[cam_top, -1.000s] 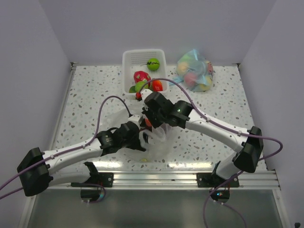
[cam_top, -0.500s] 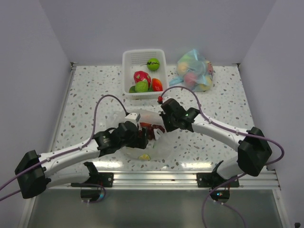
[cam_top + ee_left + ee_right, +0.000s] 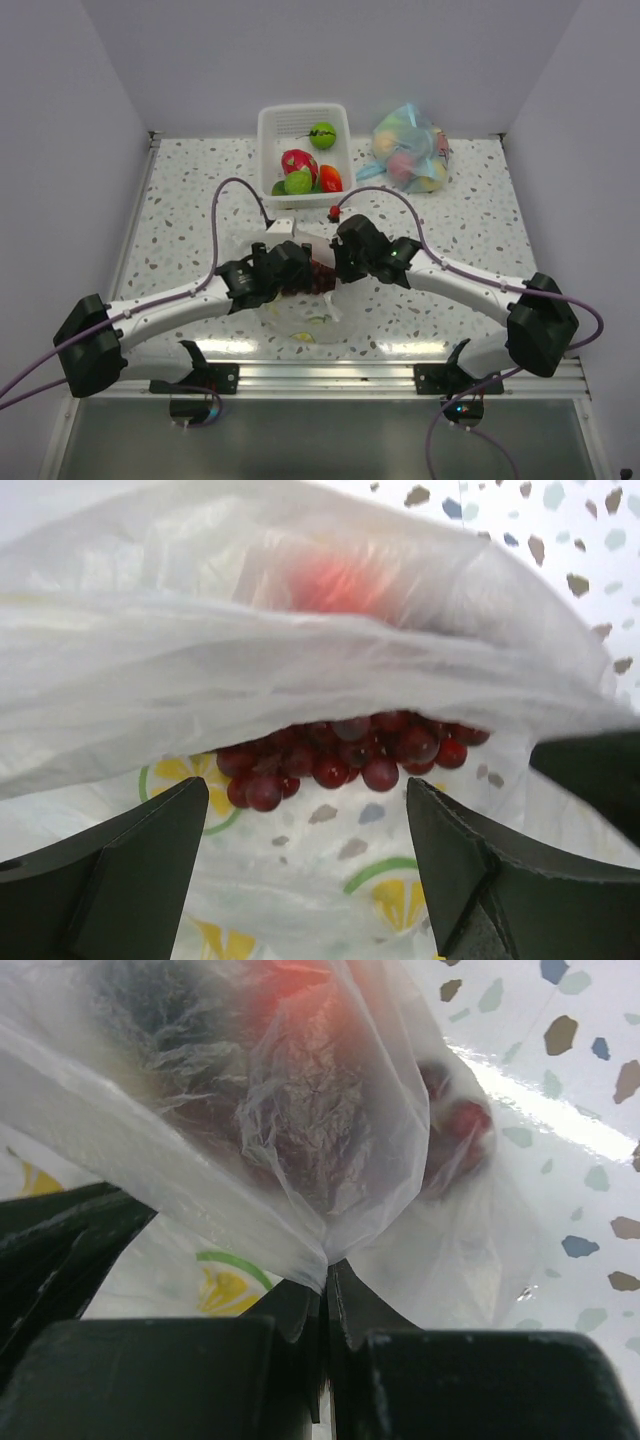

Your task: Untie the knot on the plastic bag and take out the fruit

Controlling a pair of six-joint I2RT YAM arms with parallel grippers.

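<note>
Seen from above, the plastic bag (image 3: 312,308) lies on the speckled table (image 3: 180,215) at near centre, between the two arms. The left gripper (image 3: 303,275) reaches its far edge from 9 o'clock and the right gripper (image 3: 340,268) from 3 o'clock, the two heads just beside each other.

Left wrist view: the left gripper (image 3: 305,805) has its jaws spread wide and grasps nothing. Between them the bag's mouth gapes, with a cluster of dark red grapes (image 3: 340,755) inside. Citrus slices (image 3: 190,775) are printed on the film toward 6 o'clock. A red fruit (image 3: 335,580) shows blurred through the upper layer.

Right wrist view: the right gripper (image 3: 325,1282) is clenched on a pinched fold of the bag, the film fanning up from the fingertips (image 3: 345,1305) toward 12 o'clock.

From the bag, at 12 o'clock, stands a white basket (image 3: 270,125). It holds a green lime (image 3: 322,133), a red piece (image 3: 297,160), a second green fruit (image 3: 297,182) and a red-orange piece (image 3: 330,178). A blue-tinted bag (image 3: 410,148) rests at about 1 o'clock, well apart from the clear one.
</note>
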